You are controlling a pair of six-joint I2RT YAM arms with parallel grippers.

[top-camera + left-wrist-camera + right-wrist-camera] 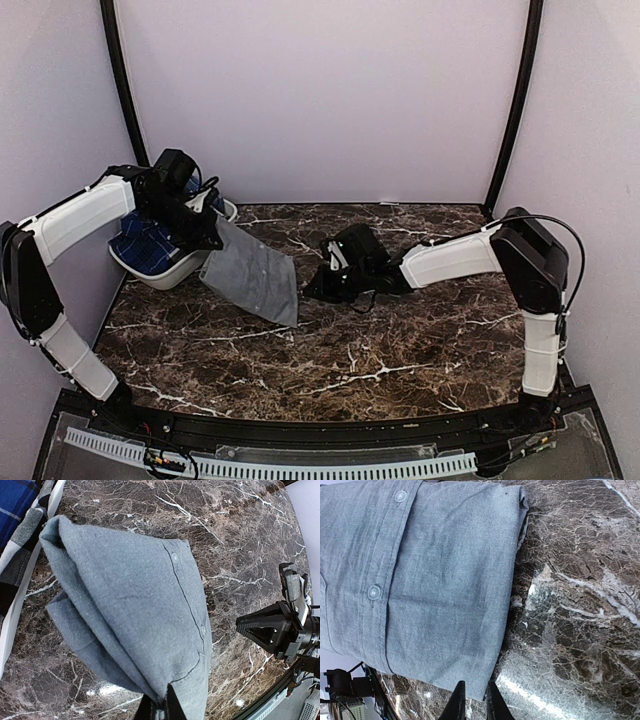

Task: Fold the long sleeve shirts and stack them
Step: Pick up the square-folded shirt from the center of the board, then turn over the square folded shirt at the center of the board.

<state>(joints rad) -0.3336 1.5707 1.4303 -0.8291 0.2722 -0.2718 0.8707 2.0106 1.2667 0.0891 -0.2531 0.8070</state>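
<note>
The plain grey long sleeve shirt (255, 278) is folded and stretched above the marble table, sloping down from the basket side toward the middle. My left gripper (213, 238) is shut on its upper corner, and the pinched cloth bunches between the fingers in the left wrist view (160, 705). My right gripper (312, 291) is at the shirt's lower right corner. Its fingers stand close together with nothing between them, just short of the grey cloth (435, 580). The dark blue plaid shirt (145, 248) lies crumpled in the white basket (165, 280).
The basket stands at the table's back left, against the left wall. Its rim (20, 585) and the plaid cloth (15, 510) show beside the grey shirt (135, 605). Dark marble tabletop (380, 350) spreads in front and to the right. The black front rail (300, 430) borders the near edge.
</note>
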